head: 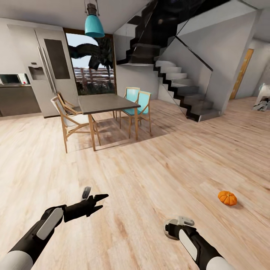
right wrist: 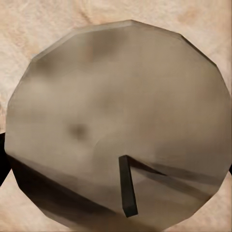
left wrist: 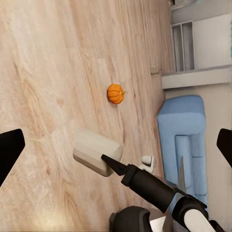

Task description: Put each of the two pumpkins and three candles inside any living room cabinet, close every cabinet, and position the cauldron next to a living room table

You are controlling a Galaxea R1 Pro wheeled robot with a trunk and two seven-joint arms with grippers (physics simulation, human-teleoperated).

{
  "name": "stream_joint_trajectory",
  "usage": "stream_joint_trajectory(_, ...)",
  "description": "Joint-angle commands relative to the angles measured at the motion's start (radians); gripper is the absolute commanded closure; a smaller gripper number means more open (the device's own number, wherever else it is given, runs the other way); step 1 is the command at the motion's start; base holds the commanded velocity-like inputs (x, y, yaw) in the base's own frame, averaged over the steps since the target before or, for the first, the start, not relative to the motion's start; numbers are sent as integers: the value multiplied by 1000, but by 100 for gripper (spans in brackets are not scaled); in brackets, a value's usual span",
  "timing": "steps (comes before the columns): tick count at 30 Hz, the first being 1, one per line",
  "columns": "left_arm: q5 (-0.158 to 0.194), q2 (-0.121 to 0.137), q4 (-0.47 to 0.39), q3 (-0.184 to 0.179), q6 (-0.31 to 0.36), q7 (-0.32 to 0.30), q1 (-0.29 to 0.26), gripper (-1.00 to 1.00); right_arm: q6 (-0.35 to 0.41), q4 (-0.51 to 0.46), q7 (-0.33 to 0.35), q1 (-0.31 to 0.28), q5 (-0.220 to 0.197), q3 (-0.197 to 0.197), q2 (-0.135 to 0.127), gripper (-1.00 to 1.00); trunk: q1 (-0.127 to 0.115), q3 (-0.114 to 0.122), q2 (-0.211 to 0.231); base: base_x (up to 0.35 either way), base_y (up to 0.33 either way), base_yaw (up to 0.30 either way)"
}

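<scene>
Right jaws grip a candle (right wrist: 116,121); left jaws spread; pumpkin (head: 227,198) lies right of both.

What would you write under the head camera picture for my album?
Two arms reach over a wood floor, a pumpkin lying near the right one.

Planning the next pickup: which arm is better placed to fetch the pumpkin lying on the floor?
Probably the right. The pumpkin lies on the floor on the robot's right, nearer the right gripper, though that gripper is shut on a candle. The left gripper is open but farther away.
</scene>
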Motion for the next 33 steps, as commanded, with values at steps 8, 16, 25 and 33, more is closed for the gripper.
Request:
stream_joint_trajectory(8,0,1,0,-2,2,-2,-1,-100,3,-2,-9,0,-10,9,1,100,-31,21,56,0,0,-37)
stream_joint_trajectory(16,-1,1,0,-2,2,-2,-1,-100,4,-2,-11,0,-10,9,0,100,-62,37,112,0,0,-158)
stream_joint_trajectory(25,-1,1,0,-2,2,-2,-1,-100,3,-2,-11,0,-10,9,-1,100,-96,62,175,0,0,-54)
stream_joint_trajectory(33,-1,1,0,-2,2,-2,-1,-100,3,-2,-11,0,-10,9,-2,100,-127,87,231,0,0,-1)
